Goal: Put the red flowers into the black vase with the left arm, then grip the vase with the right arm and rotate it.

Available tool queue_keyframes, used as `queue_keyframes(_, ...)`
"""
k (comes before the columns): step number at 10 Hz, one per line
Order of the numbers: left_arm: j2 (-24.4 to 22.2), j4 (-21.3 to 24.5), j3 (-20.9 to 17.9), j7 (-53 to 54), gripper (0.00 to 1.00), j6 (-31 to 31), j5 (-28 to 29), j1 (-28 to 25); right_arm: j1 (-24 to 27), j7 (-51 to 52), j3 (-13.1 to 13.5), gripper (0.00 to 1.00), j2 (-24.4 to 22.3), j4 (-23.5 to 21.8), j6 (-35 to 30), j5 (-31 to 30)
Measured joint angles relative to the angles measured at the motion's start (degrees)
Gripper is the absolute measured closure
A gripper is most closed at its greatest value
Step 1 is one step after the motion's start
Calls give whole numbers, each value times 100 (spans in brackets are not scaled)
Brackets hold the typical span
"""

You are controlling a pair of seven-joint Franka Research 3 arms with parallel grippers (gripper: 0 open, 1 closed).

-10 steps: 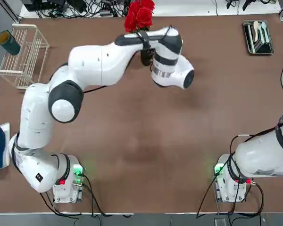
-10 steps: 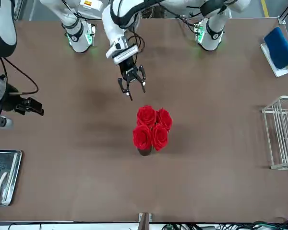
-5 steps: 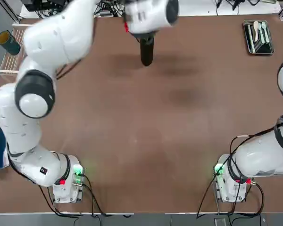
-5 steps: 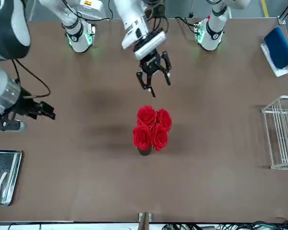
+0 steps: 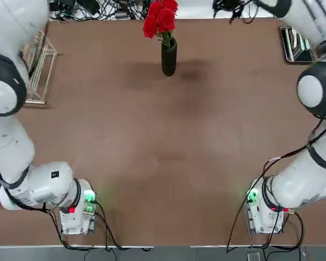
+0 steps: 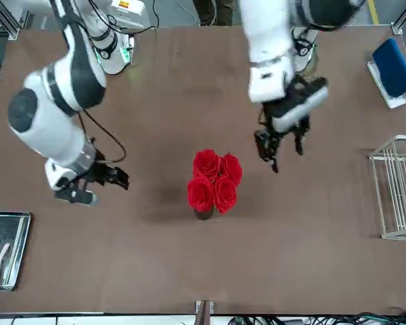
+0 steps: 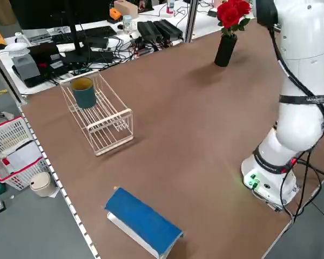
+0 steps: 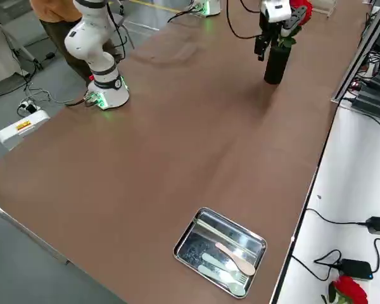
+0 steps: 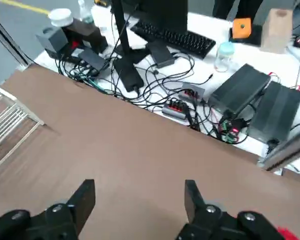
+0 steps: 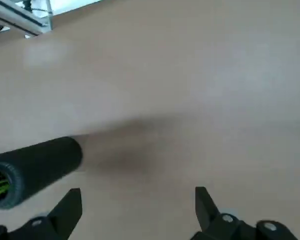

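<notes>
Table [image 5: 168, 157] first, since it fills your overhead view. The left arm [image 5: 11, 109] runs up the 9 o'clock side and the right arm [image 5: 315, 92] up the 3 o'clock side. You've got a wire rack [image 5: 35, 70] at about 10 o'clock and a metal tray [image 5: 293, 43] at about 1 o'clock.

The black vase [image 5: 169, 57] stands upright at 12 o'clock near the far edge. The red flowers [image 5: 160, 16] are already sitting in it, blooms sticking out of the mouth.

Switch to your front view. The left gripper [image 6: 282, 150] hangs at roughly 2 o'clock from the roses. Its fingers are spread apart with nothing in them. The right gripper [image 6: 115, 177] sits out at 9 o'clock from the vase. It's clear of the vase, fingers wide and empty too.
</notes>
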State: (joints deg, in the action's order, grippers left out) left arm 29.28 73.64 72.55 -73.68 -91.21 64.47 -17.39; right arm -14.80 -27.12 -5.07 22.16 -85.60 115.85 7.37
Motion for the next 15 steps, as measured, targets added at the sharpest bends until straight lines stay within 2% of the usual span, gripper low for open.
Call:
queue_keyframes(1,3,8,176,198,18,-3,-160,-445,-236,-77,-5,0,222,-4,356,48)
queue_keyframes(4,9,41,315,512,15,46,-605,-1108,-860,-462,-68,0,731,-8,1249,63)
queue_keyframes(6,-1,43,879,1437,13,441,-1138,-2045,-968,-639,-286,0,969,-5,1617,64)
queue_keyframes(7,-9,32,1063,1899,11,580,-1522,-2442,-970,-642,-307,0,1044,0,1644,64)
queue_keyframes(8,-43,27,993,2212,11,622,-1925,-2604,-962,-642,-306,0,1114,25,1649,64)
queue_keyframes(9,-127,27,615,2404,9,612,-2301,-2527,-959,-642,-311,0,1180,54,1652,64)
queue_keyframes(10,-271,26,5,2603,4,557,-2812,-2269,-955,-642,-352,0,1224,72,1684,64)
queue_keyframes(11,-473,24,-646,2930,1,480,-3468,-1996,-957,-645,-422,0,1254,95,1764,110)
queue_keyframes(13,-1035,-2,-2025,3830,0,437,-4632,-1388,-960,-649,-479,0,1271,129,1864,363)
queue_keyframes(15,-1524,-2,-3360,4934,0,655,-5406,-533,-961,-650,-503,0,1277,183,1897,409)
